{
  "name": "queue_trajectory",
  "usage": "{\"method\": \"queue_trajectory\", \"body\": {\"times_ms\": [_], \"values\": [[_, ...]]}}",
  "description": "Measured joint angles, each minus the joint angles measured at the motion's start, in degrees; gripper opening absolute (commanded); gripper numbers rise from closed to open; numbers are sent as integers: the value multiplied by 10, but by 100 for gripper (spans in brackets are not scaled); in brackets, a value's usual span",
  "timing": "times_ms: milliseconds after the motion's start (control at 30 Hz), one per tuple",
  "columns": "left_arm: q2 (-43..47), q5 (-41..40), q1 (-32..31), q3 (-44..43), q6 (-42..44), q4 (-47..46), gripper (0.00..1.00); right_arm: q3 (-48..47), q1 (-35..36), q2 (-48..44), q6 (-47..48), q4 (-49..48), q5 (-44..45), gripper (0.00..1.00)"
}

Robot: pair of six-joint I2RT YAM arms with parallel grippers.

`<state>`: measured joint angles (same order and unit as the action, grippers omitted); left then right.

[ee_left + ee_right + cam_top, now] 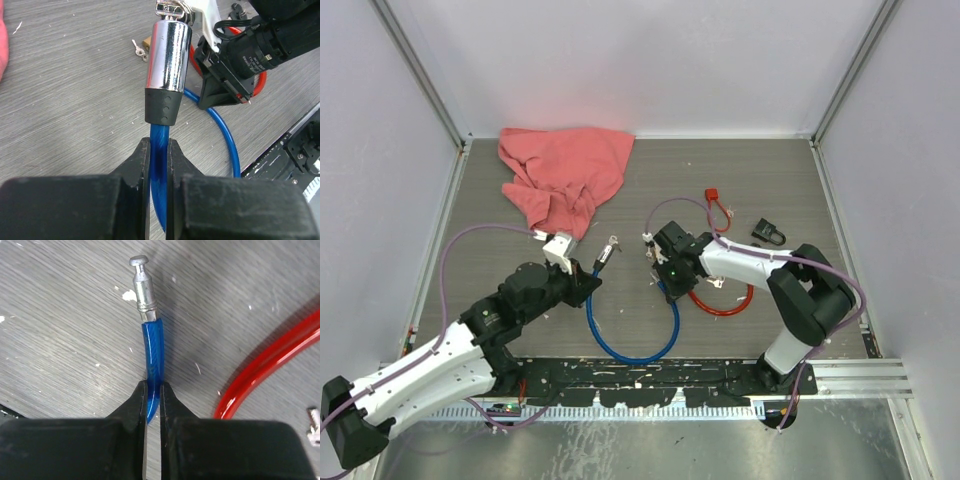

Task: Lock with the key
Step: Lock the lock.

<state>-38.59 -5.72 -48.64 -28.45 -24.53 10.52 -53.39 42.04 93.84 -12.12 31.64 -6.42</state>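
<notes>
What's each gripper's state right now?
Left gripper: closed on the blue cable below its chrome lock barrel.
Right gripper: closed on the same cable behind its metal pin.

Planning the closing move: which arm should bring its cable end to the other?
Right, probably. The right gripper pinches the blue cable near the bare pin; the left gripper clamps the cable under the bulkier chrome lock barrel, better held steady.
</notes>
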Motion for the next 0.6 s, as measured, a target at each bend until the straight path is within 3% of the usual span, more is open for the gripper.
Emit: {"method": "queue_trajectory", "body": {"times_ms": [267, 600], "values": [[0, 39, 19, 11, -17, -38, 0, 0, -11, -78, 105, -65, -54, 1], [-33, 174, 143, 6, -62, -107, 0, 19, -85, -193, 176, -167, -162, 1]]}}
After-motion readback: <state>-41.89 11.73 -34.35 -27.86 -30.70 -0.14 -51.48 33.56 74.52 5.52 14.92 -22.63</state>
